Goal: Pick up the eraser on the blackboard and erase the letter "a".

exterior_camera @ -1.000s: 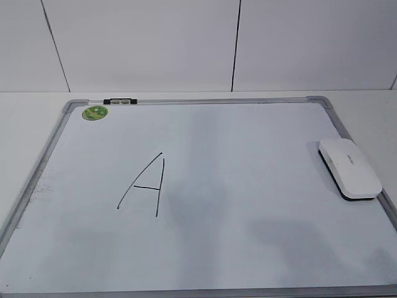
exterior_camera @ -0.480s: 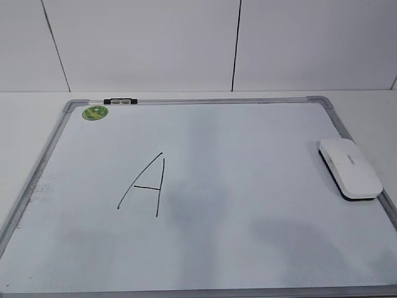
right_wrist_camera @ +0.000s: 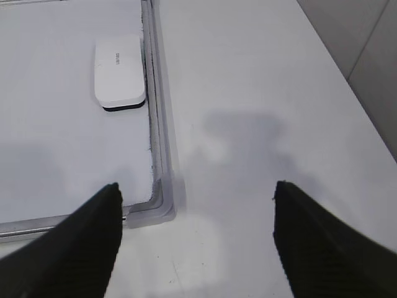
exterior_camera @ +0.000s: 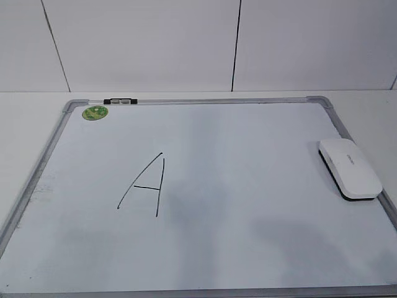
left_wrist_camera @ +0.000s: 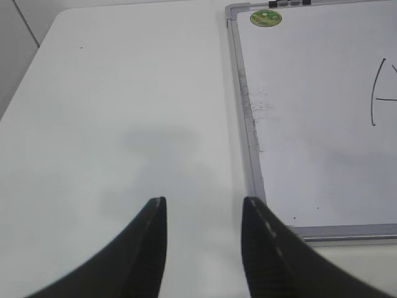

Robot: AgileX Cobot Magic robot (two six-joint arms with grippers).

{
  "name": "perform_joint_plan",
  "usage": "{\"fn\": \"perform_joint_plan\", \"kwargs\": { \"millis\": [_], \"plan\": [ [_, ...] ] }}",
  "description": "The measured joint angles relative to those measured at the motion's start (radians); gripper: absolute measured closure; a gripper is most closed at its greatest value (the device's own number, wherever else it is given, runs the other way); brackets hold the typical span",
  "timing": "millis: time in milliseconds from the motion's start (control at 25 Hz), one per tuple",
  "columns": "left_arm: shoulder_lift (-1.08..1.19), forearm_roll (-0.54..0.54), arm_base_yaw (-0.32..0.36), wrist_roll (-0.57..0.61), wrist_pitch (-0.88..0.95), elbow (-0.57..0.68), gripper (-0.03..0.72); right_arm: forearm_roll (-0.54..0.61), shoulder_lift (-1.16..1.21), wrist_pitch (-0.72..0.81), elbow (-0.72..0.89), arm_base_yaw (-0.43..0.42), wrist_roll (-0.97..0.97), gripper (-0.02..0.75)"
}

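Note:
The white eraser [exterior_camera: 349,168] lies flat on the right side of the blackboard [exterior_camera: 248,205], close to its grey frame. It also shows in the right wrist view [right_wrist_camera: 120,72], far ahead and left of my right gripper [right_wrist_camera: 195,192]. That gripper is open and empty over the table, by the board's near right corner [right_wrist_camera: 162,202]. My left gripper [left_wrist_camera: 203,208] is open and empty over the table, left of the board's frame [left_wrist_camera: 248,124]. A tall angular capital "A" [exterior_camera: 147,185] is drawn left of centre. No small lowercase "a" is in view. Neither gripper shows in the exterior view.
A green round sticker [exterior_camera: 95,112] and a black clip [exterior_camera: 120,100] sit at the board's far left corner. The white table [left_wrist_camera: 124,93] extends left of the board and also right of it [right_wrist_camera: 248,93]. A white panelled wall [exterior_camera: 186,43] stands behind.

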Motion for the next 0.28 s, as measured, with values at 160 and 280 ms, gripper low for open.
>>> {"fn": "perform_joint_plan", "kwargs": {
  "millis": [160,280],
  "plan": [
    [0.000,0.000,0.000,0.000,0.000,0.000,0.388,0.000,0.000,0.000,0.000,0.000,0.000,0.162],
    [0.000,0.000,0.000,0.000,0.000,0.000,0.388,-0.002,0.000,0.000,0.000,0.000,0.000,0.162]
  ]
}}
